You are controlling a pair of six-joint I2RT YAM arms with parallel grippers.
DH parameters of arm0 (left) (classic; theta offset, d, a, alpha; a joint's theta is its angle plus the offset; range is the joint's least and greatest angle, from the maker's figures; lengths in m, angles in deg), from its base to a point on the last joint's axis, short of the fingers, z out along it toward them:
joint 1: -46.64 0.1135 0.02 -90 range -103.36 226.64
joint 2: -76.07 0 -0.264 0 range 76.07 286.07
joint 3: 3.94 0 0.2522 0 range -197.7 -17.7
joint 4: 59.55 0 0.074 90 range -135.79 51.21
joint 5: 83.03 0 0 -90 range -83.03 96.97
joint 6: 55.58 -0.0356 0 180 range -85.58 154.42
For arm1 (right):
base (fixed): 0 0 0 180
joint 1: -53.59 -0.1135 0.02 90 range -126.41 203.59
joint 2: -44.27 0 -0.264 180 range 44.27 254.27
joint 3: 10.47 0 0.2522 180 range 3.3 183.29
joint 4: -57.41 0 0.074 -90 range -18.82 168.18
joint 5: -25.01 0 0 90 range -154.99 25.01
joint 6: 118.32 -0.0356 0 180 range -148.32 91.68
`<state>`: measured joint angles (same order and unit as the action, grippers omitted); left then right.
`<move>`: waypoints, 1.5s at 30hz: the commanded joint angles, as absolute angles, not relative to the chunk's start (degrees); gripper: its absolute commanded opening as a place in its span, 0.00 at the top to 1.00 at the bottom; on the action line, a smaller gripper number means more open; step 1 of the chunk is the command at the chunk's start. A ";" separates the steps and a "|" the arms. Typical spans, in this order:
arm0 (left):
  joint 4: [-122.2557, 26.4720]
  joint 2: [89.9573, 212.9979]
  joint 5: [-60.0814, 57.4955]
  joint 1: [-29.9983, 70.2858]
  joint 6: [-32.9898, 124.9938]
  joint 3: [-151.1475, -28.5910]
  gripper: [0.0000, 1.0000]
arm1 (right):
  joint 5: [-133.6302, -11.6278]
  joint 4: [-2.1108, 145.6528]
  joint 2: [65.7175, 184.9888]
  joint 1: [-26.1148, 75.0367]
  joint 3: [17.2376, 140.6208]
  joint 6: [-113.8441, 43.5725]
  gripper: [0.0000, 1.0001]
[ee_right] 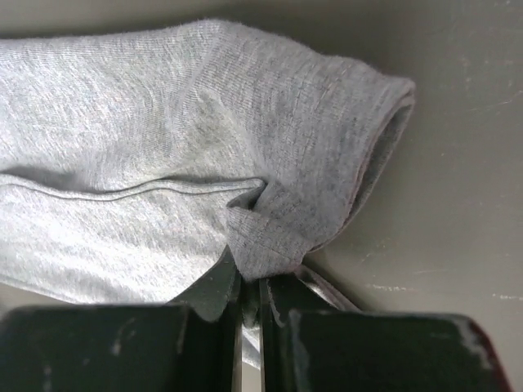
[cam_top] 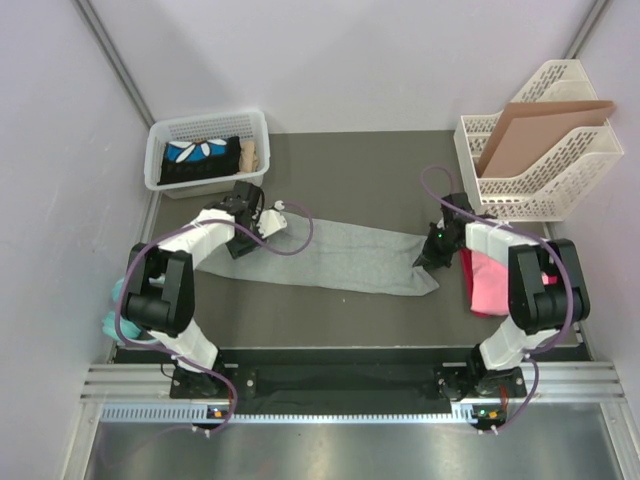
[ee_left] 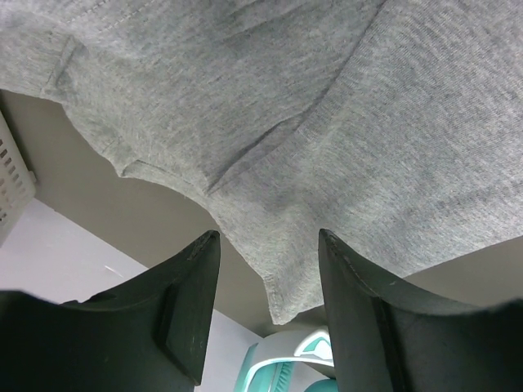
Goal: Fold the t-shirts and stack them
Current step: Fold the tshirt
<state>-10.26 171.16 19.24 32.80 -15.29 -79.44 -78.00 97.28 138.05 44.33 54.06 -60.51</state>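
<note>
Right pincer (ee_right: 250, 287) clamps a corner of the grey t-shirt (ee_right: 163, 147) near the right edge of the desk (cam_top: 360, 170); left pincer (ee_left: 268, 278) hovers half open above its other end.

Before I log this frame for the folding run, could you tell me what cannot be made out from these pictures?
- Pink t-shirts: top view, right arm covers them; count and folding unclear.
- Teal object: top view, left arm hides most; left wrist view's bottom edge crops it.
- Basket contents: top view, too small to identify.
- Grey t-shirt: both wrist views crop it.
</note>
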 commanded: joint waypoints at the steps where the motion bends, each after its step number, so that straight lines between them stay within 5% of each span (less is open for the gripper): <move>1: -10.90 168.27 18.48 32.93 -15.94 -80.98 0.43 | -70.11 103.23 137.19 43.39 52.86 -60.58 1.00; 17: -8.70 166.52 15.32 32.93 -15.85 -80.02 0.43 | -57.96 116.70 130.84 52.18 64.71 -56.97 1.00; 29: -9.58 163.35 15.93 32.93 -16.99 -77.38 0.43 | -51.28 126.63 144.19 22.06 88.54 -64.53 1.00; 45: -11.33 161.24 16.90 33.99 -19.19 -74.92 0.43 | -53.39 130.15 166.61 9.91 109.64 -66.64 1.00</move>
<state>-9.78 163.03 16.88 33.45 -18.07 -76.05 -52.80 129.24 164.47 11.57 104.98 -65.64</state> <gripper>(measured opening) 0.576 0.033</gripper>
